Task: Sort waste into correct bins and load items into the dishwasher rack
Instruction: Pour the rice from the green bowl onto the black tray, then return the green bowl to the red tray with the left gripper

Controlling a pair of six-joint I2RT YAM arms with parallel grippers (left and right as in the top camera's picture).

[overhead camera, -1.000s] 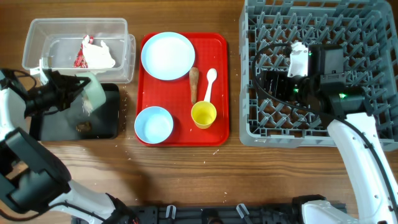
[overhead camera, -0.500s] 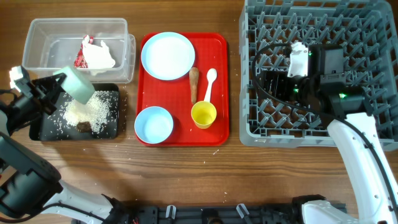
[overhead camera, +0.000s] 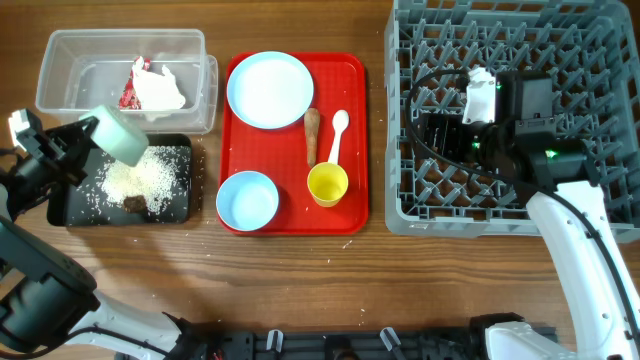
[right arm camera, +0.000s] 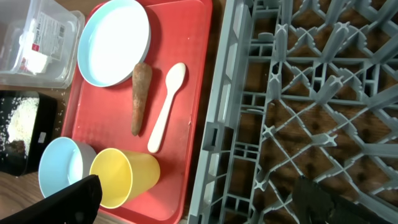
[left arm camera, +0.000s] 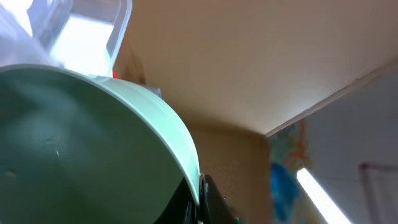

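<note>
Overhead, bowl: pale mint green round bowl (overhead camera: 120, 137) is held tipped above shallow black rectangular tray (overhead camera: 68, 211), so white rice grains (overhead camera: 140, 178) are shed onto it.
Left claw (overhead camera: 88, 134): clamped on bowl rim.
Right claw (right arm camera: 196, 202): apart, well right of tray.

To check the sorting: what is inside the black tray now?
Loose white rice grains and a small dark brown chunk lie in the black tray. The tilted bowl above hides its upper left part.
</note>
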